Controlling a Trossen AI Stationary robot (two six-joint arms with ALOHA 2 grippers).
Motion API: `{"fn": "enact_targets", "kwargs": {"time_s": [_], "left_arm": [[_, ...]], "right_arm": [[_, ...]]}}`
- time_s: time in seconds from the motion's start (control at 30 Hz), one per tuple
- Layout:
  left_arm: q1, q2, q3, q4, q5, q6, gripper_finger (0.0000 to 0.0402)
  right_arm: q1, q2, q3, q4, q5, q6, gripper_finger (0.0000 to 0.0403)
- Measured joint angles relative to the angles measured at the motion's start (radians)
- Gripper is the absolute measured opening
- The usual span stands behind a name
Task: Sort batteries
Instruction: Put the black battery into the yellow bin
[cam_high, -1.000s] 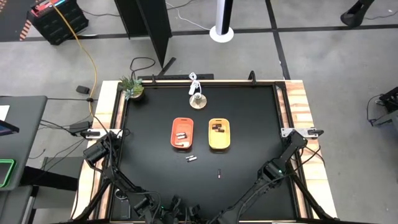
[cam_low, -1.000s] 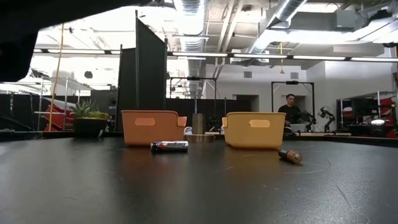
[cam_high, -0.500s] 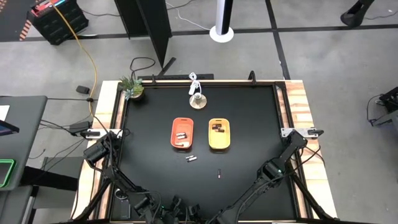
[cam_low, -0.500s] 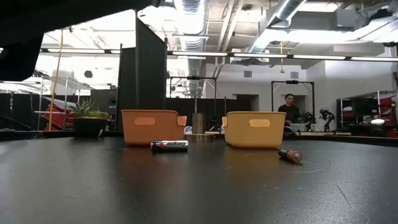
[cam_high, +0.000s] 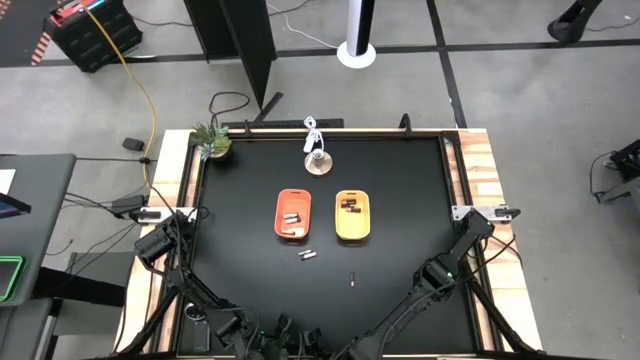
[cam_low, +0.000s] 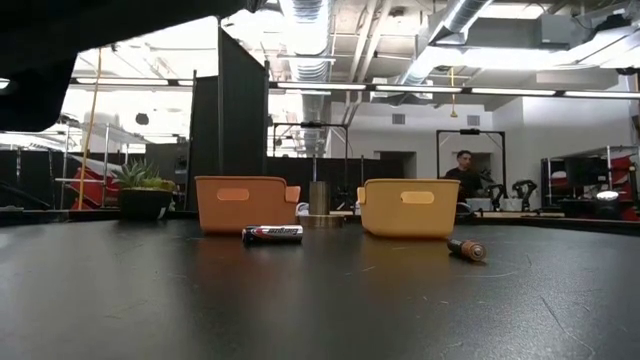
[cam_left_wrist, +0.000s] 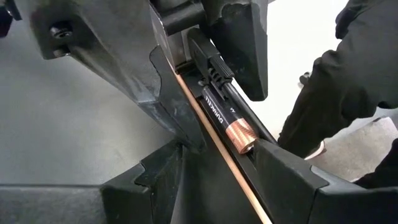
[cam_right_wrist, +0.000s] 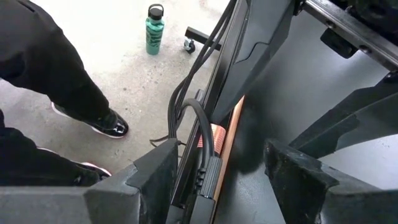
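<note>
Both arms are folded at the near edge of the tabletop (cam_high: 400, 180), the left at 7 o'clock and the right at 5 o'clock. The left gripper (cam_left_wrist: 217, 186) has its fingers (cam_left_wrist: 146, 180) spread apart; beyond them a black-and-copper cell (cam_left_wrist: 227, 121) lies in a channel of the dark frame, clear of both fingers. The right gripper (cam_right_wrist: 217, 186) likewise has its fingers (cam_right_wrist: 305, 180) spread, pointing over the tabletop's edge toward the floor, where a green bottle (cam_right_wrist: 153, 29) stands. A person's dark trouser leg (cam_right_wrist: 56, 68) shows in that view. On the tabletop, nearest the arms, a dark battery (cam_high: 353, 279) lies alone at 6 o'clock (its copper tip shows in the low view). Just beyond it, toward 7 o'clock, lie two silvery batteries (cam_high: 307, 254), just short of the trays. At centre, the orange tray (cam_high: 281, 214) and the yellow tray (cam_high: 364, 222) stand side by side, apart. Each holds sorted batteries (cam_high: 293, 217). At 12 o'clock stands a small round stand (cam_high: 318, 163) with a white cable. A potted plant (cam_high: 211, 140) occupies the 11 o'clock corner.
</note>
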Motion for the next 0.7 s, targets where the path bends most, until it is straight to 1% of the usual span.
{"fn": "enact_targets", "kwargs": {"time_s": [0.23, 0.4, 0.7], "left_arm": [[0.003, 0.000, 0.000, 0.000, 0.000, -0.016, 0.0195], [0.005, 0.000, 0.000, -0.002, 0.000, -0.026, 0.0195], [0.005, 0.000, 0.000, -0.003, 0.016, -0.013, 0.0195]], "right_arm": [[-0.002, 0.000, 0.000, -0.015, -0.030, 0.042, 0.0256], [-0.004, -0.001, 0.000, -0.032, -0.084, 0.078, 0.0256], [-0.001, -0.002, 0.000, -0.041, -0.092, 0.101, 0.0256]]}}
